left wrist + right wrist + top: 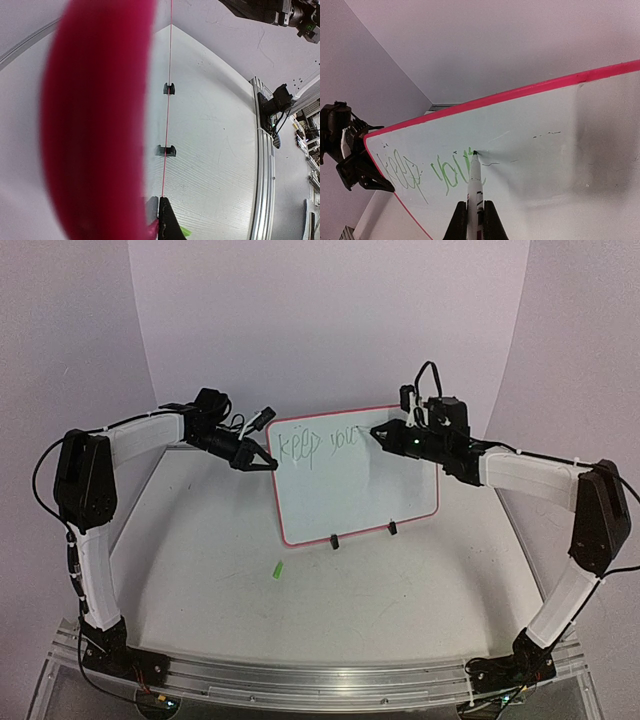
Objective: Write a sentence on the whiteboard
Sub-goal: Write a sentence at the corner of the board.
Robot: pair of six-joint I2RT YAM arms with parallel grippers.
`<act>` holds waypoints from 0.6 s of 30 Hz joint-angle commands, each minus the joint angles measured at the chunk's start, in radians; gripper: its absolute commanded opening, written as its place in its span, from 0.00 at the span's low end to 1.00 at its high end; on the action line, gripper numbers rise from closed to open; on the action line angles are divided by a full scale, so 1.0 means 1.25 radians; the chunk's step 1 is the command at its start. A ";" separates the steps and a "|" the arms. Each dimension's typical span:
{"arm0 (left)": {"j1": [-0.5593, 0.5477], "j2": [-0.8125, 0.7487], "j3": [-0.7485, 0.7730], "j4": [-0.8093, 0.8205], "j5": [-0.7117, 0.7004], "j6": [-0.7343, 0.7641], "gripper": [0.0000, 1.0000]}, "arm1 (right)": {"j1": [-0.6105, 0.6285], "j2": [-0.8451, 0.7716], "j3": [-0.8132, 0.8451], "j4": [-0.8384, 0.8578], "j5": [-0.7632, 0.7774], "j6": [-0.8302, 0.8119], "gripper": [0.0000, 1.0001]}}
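Note:
The whiteboard [360, 490] stands upright on two black clip feet [335, 540] in the middle of the table, with a red-pink rim and green writing "KEEP you" [318, 443] along its top. My left gripper [262, 460] is shut on the board's left edge; in the left wrist view that rim [100, 125] fills the left side as a red blur, pinched at my gripper [160, 206]. My right gripper [475, 206] is shut on a white marker [475, 182]. Its tip [474, 152] touches the board [545, 165] just after the last green letter.
A small green marker cap [277, 568] lies on the table in front of the board, a little left of its feet. The table has a metal rail [300, 675] along its near edge and white backdrop walls behind and at both sides.

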 commanded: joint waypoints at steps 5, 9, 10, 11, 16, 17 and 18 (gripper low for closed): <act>-0.014 -0.021 0.001 -0.011 -0.049 0.044 0.00 | -0.004 -0.030 -0.020 0.012 0.056 -0.001 0.00; -0.014 -0.022 0.001 -0.011 -0.049 0.044 0.00 | -0.004 -0.028 -0.038 0.007 0.043 0.005 0.00; -0.014 -0.022 0.001 -0.011 -0.049 0.044 0.00 | -0.003 -0.029 -0.047 0.006 0.041 0.008 0.00; -0.014 -0.022 0.001 -0.011 -0.049 0.044 0.00 | -0.004 -0.030 -0.056 0.005 0.039 0.010 0.00; -0.014 -0.023 0.001 -0.010 -0.047 0.045 0.00 | -0.003 -0.038 -0.088 0.003 0.030 0.019 0.00; -0.014 -0.023 0.001 -0.010 -0.047 0.043 0.00 | -0.004 -0.040 -0.091 0.002 0.028 0.020 0.00; -0.014 -0.023 0.001 -0.010 -0.047 0.044 0.00 | -0.003 -0.042 -0.092 0.002 0.029 0.021 0.00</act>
